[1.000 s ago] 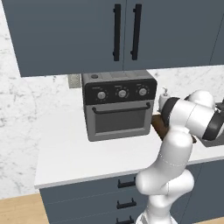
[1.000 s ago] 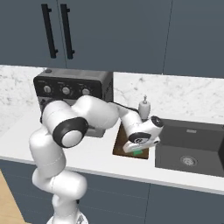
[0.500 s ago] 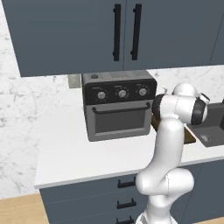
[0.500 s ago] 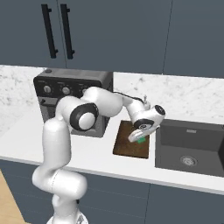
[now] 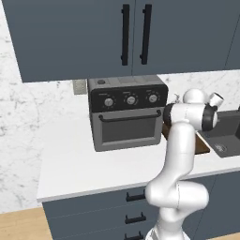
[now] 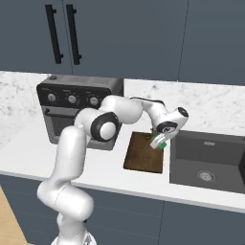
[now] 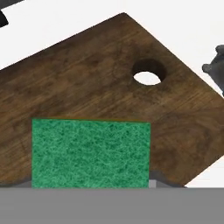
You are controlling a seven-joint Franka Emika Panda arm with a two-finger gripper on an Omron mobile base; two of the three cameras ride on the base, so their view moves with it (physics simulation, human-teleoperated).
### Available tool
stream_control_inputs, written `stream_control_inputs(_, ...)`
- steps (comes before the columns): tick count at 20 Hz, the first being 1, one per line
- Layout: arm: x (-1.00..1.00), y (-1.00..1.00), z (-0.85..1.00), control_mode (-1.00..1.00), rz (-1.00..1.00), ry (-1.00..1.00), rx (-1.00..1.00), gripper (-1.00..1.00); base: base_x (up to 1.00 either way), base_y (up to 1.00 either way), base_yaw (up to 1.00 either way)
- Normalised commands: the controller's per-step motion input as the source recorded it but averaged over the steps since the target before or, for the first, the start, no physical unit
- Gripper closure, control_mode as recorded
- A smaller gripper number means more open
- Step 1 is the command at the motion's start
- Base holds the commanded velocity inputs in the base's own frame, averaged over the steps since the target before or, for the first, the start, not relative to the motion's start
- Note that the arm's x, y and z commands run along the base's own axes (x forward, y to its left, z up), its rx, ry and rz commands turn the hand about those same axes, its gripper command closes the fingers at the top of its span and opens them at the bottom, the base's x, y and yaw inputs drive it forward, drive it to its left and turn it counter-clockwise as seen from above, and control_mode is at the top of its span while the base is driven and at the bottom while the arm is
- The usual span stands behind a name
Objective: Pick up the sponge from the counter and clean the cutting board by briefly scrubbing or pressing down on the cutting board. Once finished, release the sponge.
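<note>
gripping the small rectangular green-topped sponge (image 6: pixel 162 143), the two-finger gripper (image 6: pixel 158 142) hangs over the right edge of the flat dark brown wooden cutting board (image 6: pixel 144 151), close to the board's far right corner. the fingers look closed against the sponge's sides in the right base view, with the green block showing between and just below them; the fingertips themselves are too small there to make out. in the hand view the sponge (image 7: pixel 91 154) sits at the bottom with its green scrub face toward the camera, and the board (image 7: pixel 100 83) spreads behind it, its wood grain running slantwise and a round hanging hole (image 7: pixel 148 77) up and to the right of the sponge. whether the sponge touches the wood cannot be told.

outward from there, the board lies flat on the broad white counter (image 6: pixel 28 153), between a dark grey toaster oven with three knobs (image 6: pixel 72 107) and a dark grey sink basin (image 6: pixel 208 162). in the left base view the white arm hides most of the board (image 5: pixel 202 144), leaving a brown strip beside the sink (image 5: pixel 229 136). dark blue-grey cabinet doors with black handles (image 5: pixel 136 35) hang above the toaster oven (image 5: pixel 126 115).
</note>
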Motion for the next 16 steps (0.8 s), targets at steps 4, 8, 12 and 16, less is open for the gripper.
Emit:
stream_control_inputs(4,-0.51,0.27,-0.24,-1.0,0.05,-0.08,-0.19,1.0,0.0,0.0,0.0)
stream_control_inputs(8,-1.0,0.03,-0.47,-1.0,0.09,0.0,-0.02,1.0,0.0,0.0,0.0)
stream_control_inputs(12,-1.0,0.0,-0.15,-1.0,0.17,0.0,0.0,1.0,0.0,0.0,0.0)
stream_control_inputs(16,-0.82,0.17,0.29,-1.0,0.25,-0.08,-0.08,1.0,0.0,0.0,0.0)
